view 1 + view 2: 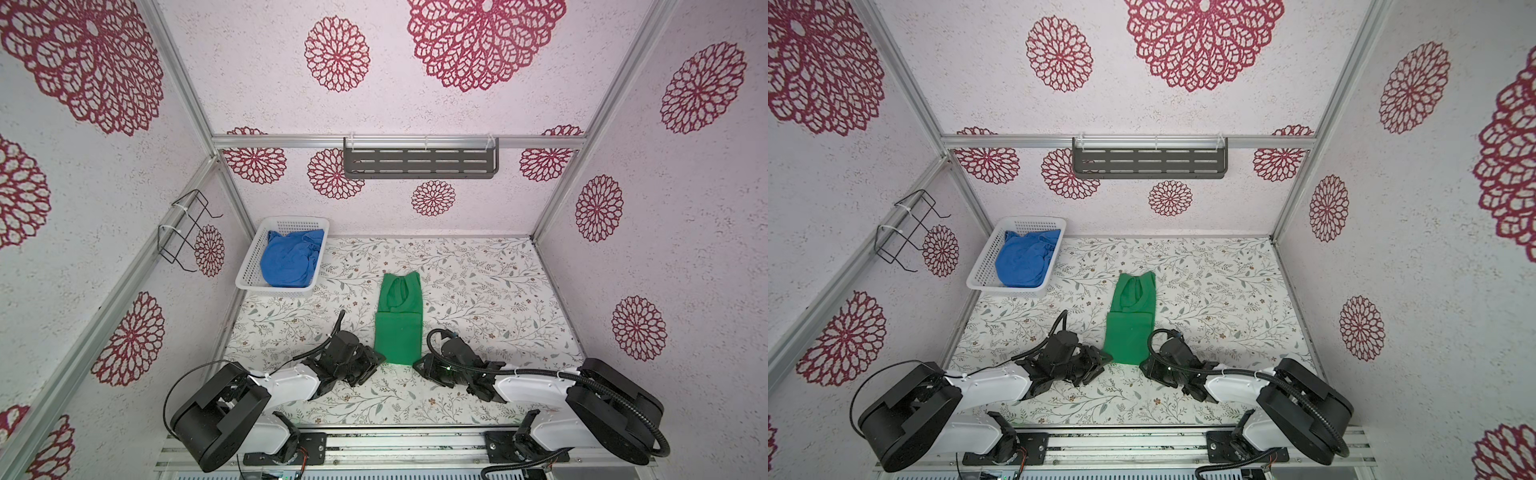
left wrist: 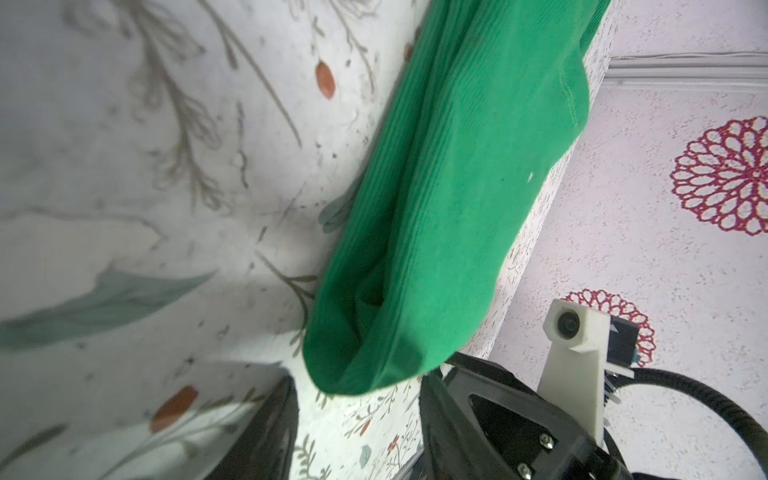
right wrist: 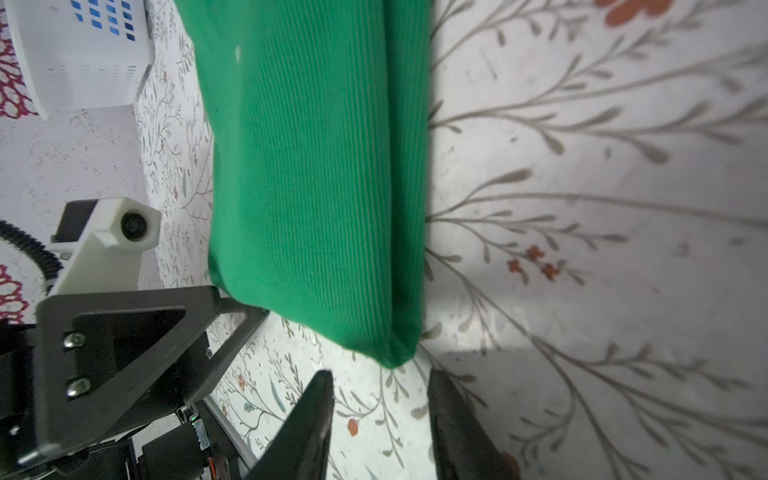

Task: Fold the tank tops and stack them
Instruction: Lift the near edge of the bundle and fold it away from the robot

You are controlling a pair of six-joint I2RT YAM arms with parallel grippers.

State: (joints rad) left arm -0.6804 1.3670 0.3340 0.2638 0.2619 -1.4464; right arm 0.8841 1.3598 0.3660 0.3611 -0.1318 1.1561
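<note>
green top (image 3: 311, 166) just beyond right hand (image 3: 382, 380)

A: Blue top (image 1: 291, 257)?
B: Bunched in basket (image 1: 248, 259), bottom hidden by wall in both top views; shape n/a.
A: Green top (image 2: 449, 187)?
B: Cut by frame edge, both wrist views. Table (image 2: 124, 208) print blurry up close.

We're looking at matt ribbed knit cloth on the green top (image 3: 316, 166), plainer cloth on the blue top (image 1: 286, 262), perforated plastic for the basket (image 1: 251, 257), and the table's (image 1: 478, 282) wearing a smooth printed cover.
</note>
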